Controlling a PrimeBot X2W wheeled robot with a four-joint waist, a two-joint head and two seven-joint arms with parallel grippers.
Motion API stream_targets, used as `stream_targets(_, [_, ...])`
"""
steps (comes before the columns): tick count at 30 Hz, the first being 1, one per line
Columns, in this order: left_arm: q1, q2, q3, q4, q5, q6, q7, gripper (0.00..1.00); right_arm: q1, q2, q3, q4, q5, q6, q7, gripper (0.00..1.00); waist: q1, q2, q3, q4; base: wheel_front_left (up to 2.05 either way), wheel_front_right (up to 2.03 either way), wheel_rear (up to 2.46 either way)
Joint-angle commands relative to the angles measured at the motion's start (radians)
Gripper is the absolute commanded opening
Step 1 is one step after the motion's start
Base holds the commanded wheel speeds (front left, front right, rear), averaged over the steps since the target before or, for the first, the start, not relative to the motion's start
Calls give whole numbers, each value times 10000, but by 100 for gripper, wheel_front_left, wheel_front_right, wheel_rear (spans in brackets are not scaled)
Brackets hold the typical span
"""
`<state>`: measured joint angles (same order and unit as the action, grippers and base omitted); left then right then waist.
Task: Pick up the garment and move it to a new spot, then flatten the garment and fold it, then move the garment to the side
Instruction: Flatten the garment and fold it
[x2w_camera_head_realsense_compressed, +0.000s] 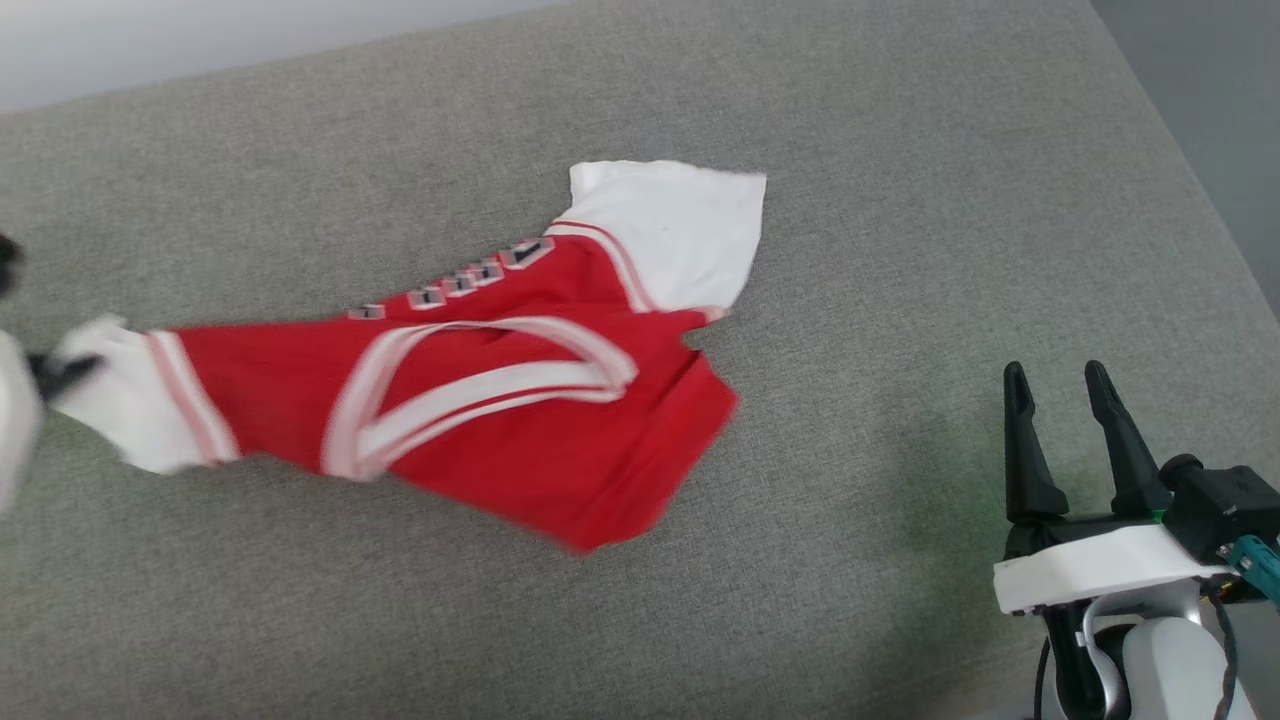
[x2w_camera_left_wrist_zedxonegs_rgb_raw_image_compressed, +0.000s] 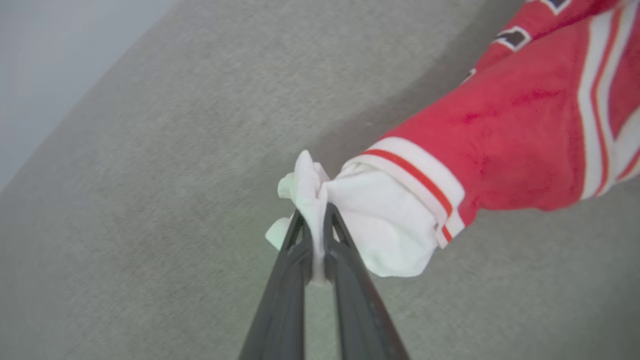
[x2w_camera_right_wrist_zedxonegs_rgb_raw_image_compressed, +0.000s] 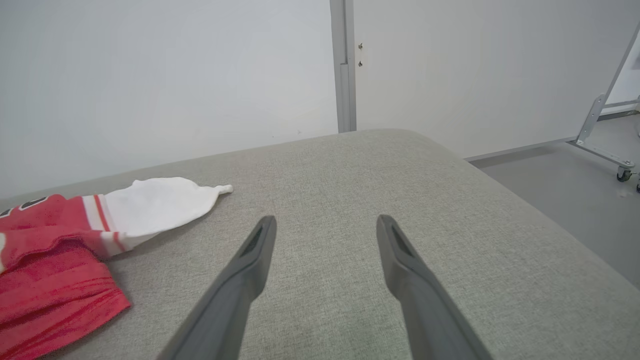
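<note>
Garment (x2w_camera_head_realsense_compressed: 560, 450): thin, seemingly soft, rumpled.

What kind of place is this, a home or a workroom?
Probably an indoor test room or lab, not a home. The walls are plain white panels, the floor is bare grey, and a metal frame on castors stands at the side. The garment is on a wide grey fabric-covered surface.

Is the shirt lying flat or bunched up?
Bunched up: the shirt lies twisted and doubled over itself on the grey surface, one white sleeve pinched between the shut fingers of the left gripper.
</note>
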<state>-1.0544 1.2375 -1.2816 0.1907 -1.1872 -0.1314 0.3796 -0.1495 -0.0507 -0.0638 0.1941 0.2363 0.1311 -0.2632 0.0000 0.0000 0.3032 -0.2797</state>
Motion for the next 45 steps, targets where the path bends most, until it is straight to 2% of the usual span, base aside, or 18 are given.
stream_targets(1, [-229, 48, 61, 343, 66, 22, -65, 0, 31, -4, 0, -18, 16, -7, -20, 100, 0, 0, 36, -30, 0, 0, 0])
stream_targets(4, [-301, -147, 49, 1540, 313, 22, -417, 0, 18, -4, 9, -53, 44, -7, -20, 100, 0, 0, 139, -136, 0, 0, 0])
stream_targets(8, [-28, -762, 36, 3117, 610, 22, -927, 0, 28, -4, 7, -102, 43, -7, -20, 100, 0, 0, 227, -263, 0, 0, 0])
stream_targets(12, [231, -1486, 40, 3938, 515, 22, -1291, 0, 72, -3, -55, -128, -52, -7, -22, 100, 0, 0, 277, -292, 0, 0, 0])
stream_targets(14, [340, -1799, 34, 4186, 345, 22, -1499, 5, 66, -3, -54, -145, -157, -7, -22, 100, 0, 0, 289, -268, 0, 0, 0])
stream_targets(15, [344, -2028, 31, 4434, 347, 22, -1790, 35, 2, -3, -13, -174, -278, -7, -22, 100, 0, 0, 295, -209, 0, 0, 0])
stream_targets(16, [359, -2155, 30, 4530, 274, 22, -1931, 45, -39, -3, 7, -174, -367, -7, -20, 100, 0, 0, 285, -159, 0, 0, 0])
stream_targets(18, [359, -2328, 36, 4647, 214, 22, -2242, 94, -120, -3, 22, -148, -607, -7, -21, 100, 0, 0, 238, -11, 0, 0, 0])
stream_targets(19, [350, -2396, 58, 4713, 123, 22, -2420, 100, -173, -3, 30, -130, -753, -7, -20, 100, 0, 0, 201, 77, 0, 0, 0])
stream_targets(23, [370, -2516, 127, 4803, 21, 22, -3155, 100, -388, -1, 101, -32, -1293, -7, -20, 100, 0, 0, 60, 403, 0, 0, 0])
stream_targets(28, [854, -2933, 387, 4968, -235, 22, -4915, 100, -891, -4, 302, 649, -2395, -7, -20, 100, 0, 0, -230, 1130, 0, 0, 0])
stream_targets(32, [1511, -3529, 696, 5006, -374, 131, -6136, 100, -1667, -52, 513, 1562, -3306, -7, 537, 100, 0, 0, -354, 1867, 0, 0, 0])
stream_targets(35, [2043, -4146, 1292, 4882, -387, 494, -6439, 100, -2296, -327, 597, 2090, -3349, -7, 1254, 100, 0, 0, -374, 2449, 0, 0, 0])
stream_targets(40, [3495, -5137, 4076, 3822, 957, 1031, -6450, 100, -3433, -1216, 1002, 2734, -3066, -7, 2686, 100, 0, 0, -218, 3319, 0, 0, 0])
stream_targets(45, [5395, -6195, 6974, 2527, 3012, 1144, -6455, 100, -4536, -2117, 1746, 3382, -2307, -11, 4401, 100, 0, 0, 63, 3916, 0, 0, 0])
